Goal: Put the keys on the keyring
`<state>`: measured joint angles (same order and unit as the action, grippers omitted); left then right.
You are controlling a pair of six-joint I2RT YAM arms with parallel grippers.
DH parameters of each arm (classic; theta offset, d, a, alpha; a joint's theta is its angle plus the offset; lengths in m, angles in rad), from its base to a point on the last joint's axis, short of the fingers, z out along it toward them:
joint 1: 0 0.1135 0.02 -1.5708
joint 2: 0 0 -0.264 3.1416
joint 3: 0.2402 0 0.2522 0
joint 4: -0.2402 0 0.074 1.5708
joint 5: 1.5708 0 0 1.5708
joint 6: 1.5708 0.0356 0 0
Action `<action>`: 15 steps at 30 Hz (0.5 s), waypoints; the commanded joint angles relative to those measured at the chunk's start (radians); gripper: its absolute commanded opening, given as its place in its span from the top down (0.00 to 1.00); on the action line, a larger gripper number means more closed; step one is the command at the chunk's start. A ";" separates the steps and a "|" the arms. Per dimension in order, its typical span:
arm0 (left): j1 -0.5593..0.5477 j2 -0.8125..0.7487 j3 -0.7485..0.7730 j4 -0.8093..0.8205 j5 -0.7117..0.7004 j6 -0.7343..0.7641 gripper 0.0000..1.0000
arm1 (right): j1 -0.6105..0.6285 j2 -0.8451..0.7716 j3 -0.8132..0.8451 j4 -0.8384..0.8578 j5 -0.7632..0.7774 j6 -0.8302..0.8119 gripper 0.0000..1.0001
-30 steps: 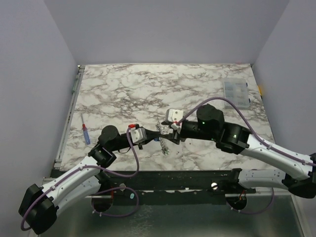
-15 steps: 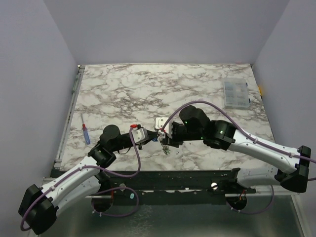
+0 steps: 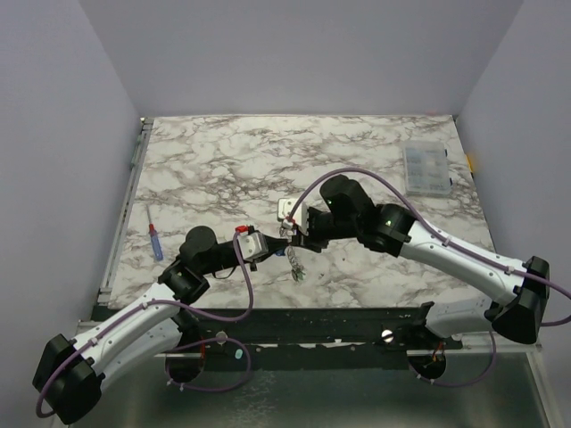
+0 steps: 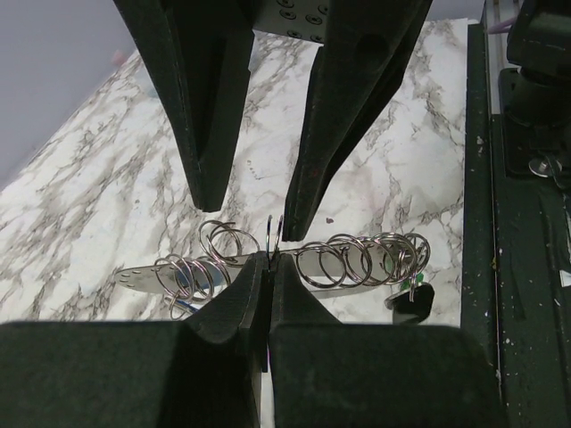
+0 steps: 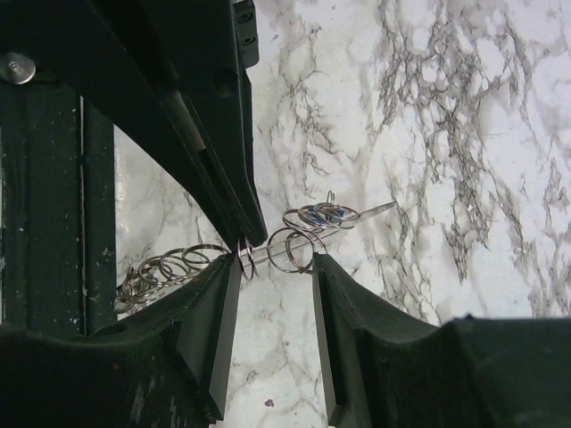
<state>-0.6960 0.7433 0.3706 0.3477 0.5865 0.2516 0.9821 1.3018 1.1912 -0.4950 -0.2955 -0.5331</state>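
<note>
The keyring [image 4: 352, 265] is a thin silvery bar strung with many small split rings, held level above the marble. My left gripper [image 4: 269, 260] is shut on it near the middle. A black key [image 4: 412, 306] with a green one beside it hangs at one end, and a blue key [image 4: 184, 283] at the other. My right gripper [image 5: 275, 266] stands open. Its fingertips [image 5: 326, 272] straddle two of the rings next to the left gripper's tips, the blue key [image 5: 321, 212] just beyond. From above, both grippers meet over the keyring [image 3: 295, 260] near the table's front.
A thin screwdriver [image 3: 154, 239] with a red-and-blue handle lies at the left edge of the table. A clear plastic compartment box [image 3: 426, 169] sits at the far right. The black front rail [image 3: 357, 316] runs just below the grippers.
My right arm has swung left to the keyring, and its jaws have narrowed around the rings. The left gripper has stayed shut in place.
</note>
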 commanded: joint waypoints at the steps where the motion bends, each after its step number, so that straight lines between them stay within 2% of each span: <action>1: -0.008 -0.018 0.040 -0.001 0.004 0.008 1.00 | -0.009 0.007 0.035 0.006 -0.077 -0.008 0.55; 9: -0.008 -0.017 0.044 -0.005 0.007 0.008 1.00 | -0.010 0.038 0.048 0.006 -0.099 -0.004 0.61; 15: -0.008 -0.016 0.044 -0.006 0.008 0.006 1.00 | -0.011 0.054 0.060 -0.003 -0.102 -0.010 0.77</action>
<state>-0.7006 0.7406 0.3813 0.3233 0.5838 0.2516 0.9741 1.3373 1.2110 -0.4976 -0.3729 -0.5343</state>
